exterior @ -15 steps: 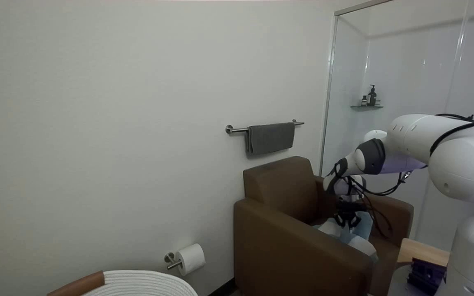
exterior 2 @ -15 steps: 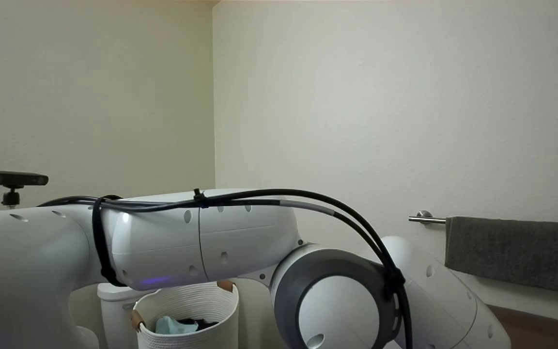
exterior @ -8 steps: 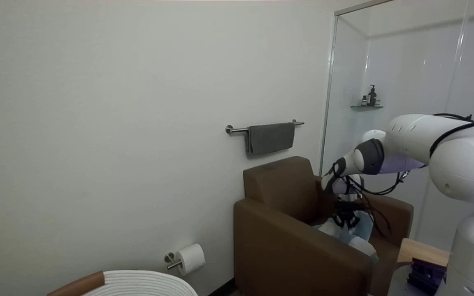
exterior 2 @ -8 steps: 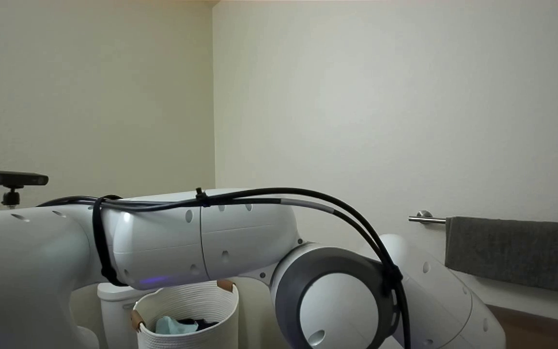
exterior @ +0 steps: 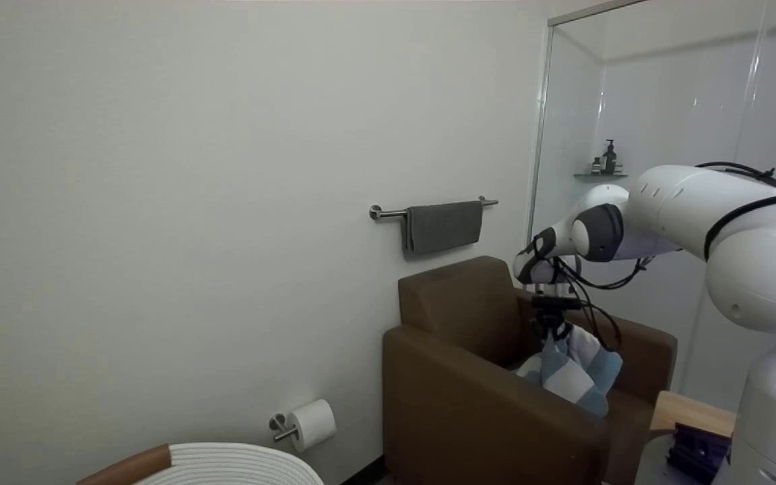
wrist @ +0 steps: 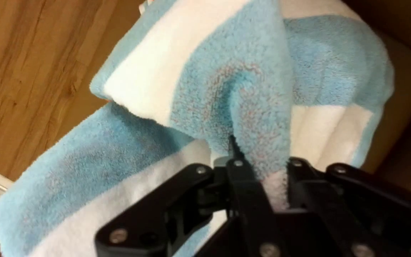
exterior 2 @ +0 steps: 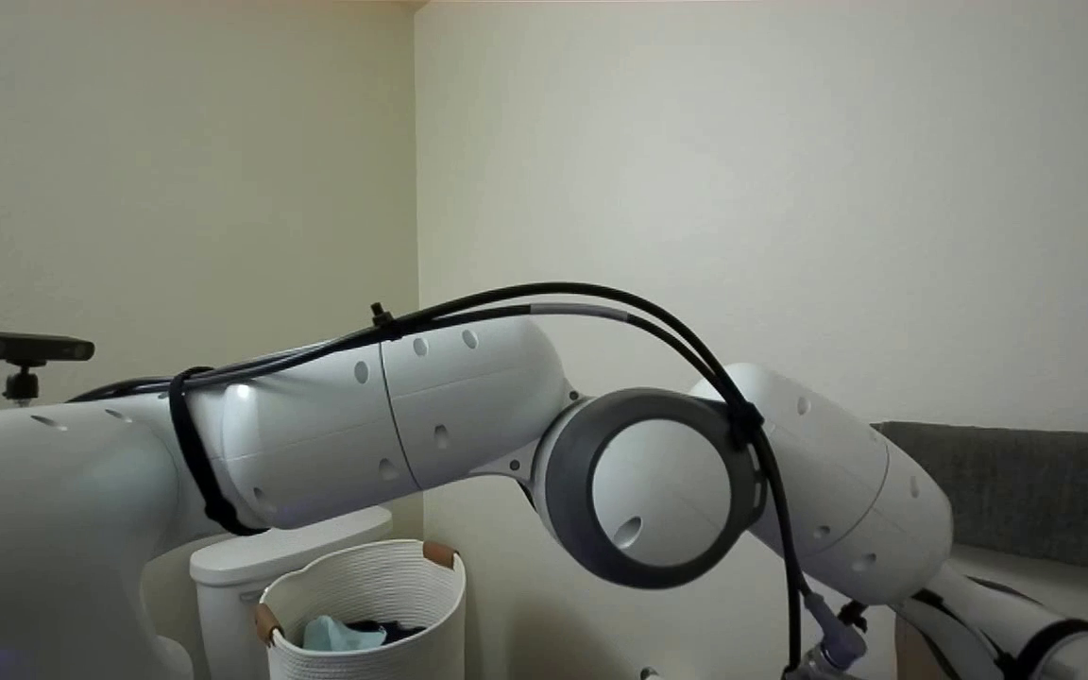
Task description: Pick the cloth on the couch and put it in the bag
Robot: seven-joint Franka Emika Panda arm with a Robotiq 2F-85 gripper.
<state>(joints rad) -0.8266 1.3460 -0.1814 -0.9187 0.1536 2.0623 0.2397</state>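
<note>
Cloth [exterior: 570, 380] hangs in folds over the seat of the couch [exterior: 482, 417], with pale walls [exterior: 192, 202] filling most of both exterior views behind. To the right in an exterior view I have the glossy shower enclosure [exterior: 671, 121], beyond that couch. The couch is brown and boxy, with square arms and a low back. My white arm [exterior: 677, 209] reaches out over it and bends down at the wrist, black cables [exterior 2: 558, 289] looping alongside. Behind the arm I can make out a white toilet tank [exterior 2: 237, 564]. Beside the tank stands the white bag [exterior 2: 426, 659], well apart from the couch, its brown handles [exterior 2: 440, 554] at the rim; a pale blue piece of fabric [exterior 2: 336, 635] and something dark [exterior 2: 398, 631] lie inside. The cloth is light blue with broad white bands, one end draping low; I cannot tell whether its underside touches the seat. A folded dark grey towel [exterior: 445, 227] hangs from a metal rail [exterior: 391, 213] on the wall. My gripper [wrist: 265, 160] is narrow, its black fingers [wrist: 243, 182] pinching a gathered fold of the cloth between them. Lower on the same wall, a white paper roll [exterior: 314, 426] sits on its holder [exterior: 277, 422]. Inside the shower, small dark bottles [exterior: 609, 159] stand on a glass shelf [exterior: 600, 176].
</note>
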